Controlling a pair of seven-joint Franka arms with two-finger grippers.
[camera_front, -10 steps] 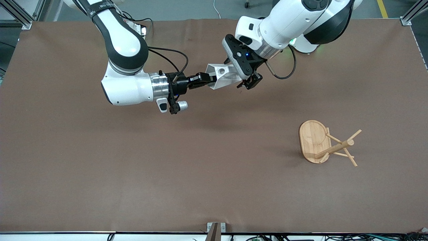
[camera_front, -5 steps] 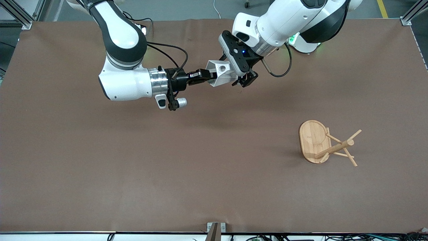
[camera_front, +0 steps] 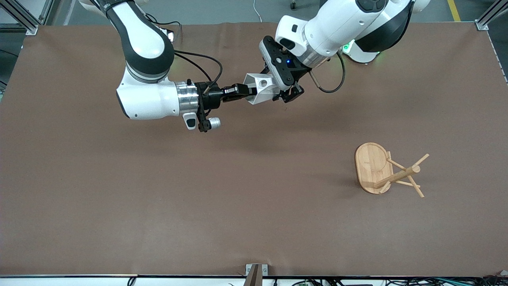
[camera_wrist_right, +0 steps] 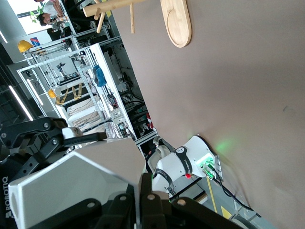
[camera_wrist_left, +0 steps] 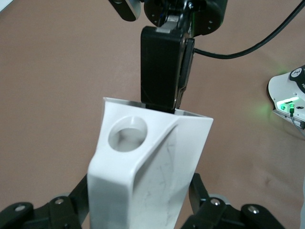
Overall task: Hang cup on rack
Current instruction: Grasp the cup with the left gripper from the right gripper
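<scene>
We see the right gripper point(camera_front: 247, 92) pinching the cup's point(camera_front: 260, 88) rim above the table point(camera_front: 119, 198); the left gripper point(camera_front: 276, 96) straddles its base, grip unclear. The rack point(camera_front: 387, 171) stands upright.

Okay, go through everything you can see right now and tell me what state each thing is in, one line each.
cup: in the air over the table, held at the rim by the right gripper.
rack: standing on the table, toward the left arm's end, pegs bare.
right gripper: shut on the cup's rim.
left gripper: around the cup's body.
</scene>
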